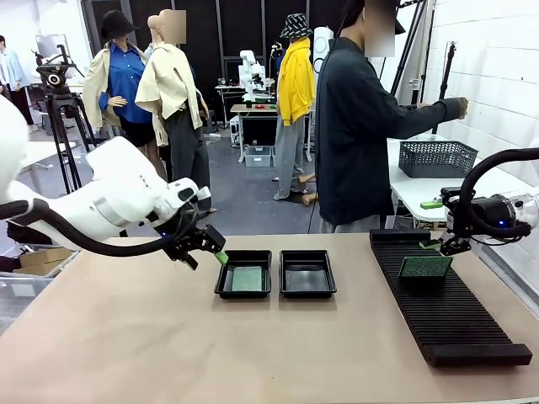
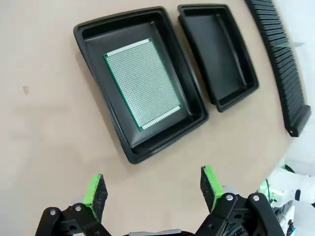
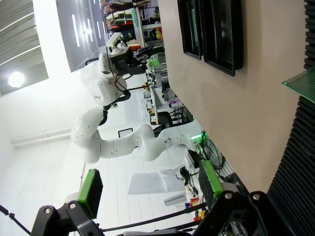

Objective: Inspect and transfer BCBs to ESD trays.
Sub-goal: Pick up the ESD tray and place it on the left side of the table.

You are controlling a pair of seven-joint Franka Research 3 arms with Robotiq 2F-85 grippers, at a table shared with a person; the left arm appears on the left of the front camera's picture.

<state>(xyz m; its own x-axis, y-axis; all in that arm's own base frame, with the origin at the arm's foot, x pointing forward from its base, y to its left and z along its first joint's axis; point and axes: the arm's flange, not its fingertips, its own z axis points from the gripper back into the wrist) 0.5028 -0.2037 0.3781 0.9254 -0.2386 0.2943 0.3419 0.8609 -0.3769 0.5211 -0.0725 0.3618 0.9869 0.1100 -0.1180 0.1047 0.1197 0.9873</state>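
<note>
Two black ESD trays lie side by side mid-table. The left tray [image 1: 221, 284] [image 2: 93, 35] holds one green BCB [image 1: 247, 279] [image 2: 142, 82] flat on its floor. The right tray [image 1: 307, 274] [image 2: 219, 54] is empty. A second BCB [image 1: 425, 267] [image 3: 302, 83] stands on edge in the black slotted rack [image 1: 455, 316] [image 3: 295, 167]. My left gripper [image 1: 205, 244] [image 2: 153, 190] hovers open, just left of the filled tray, holding nothing. My right gripper [image 1: 441, 245] [image 3: 150, 184] is open and empty, above the rack's far end, close over the upright BCB.
A person [image 1: 362, 126] stands at the far edge, turned toward a white side table with a black mesh basket [image 1: 436, 157]. Bare tabletop [image 1: 168, 353] spreads in front of the trays.
</note>
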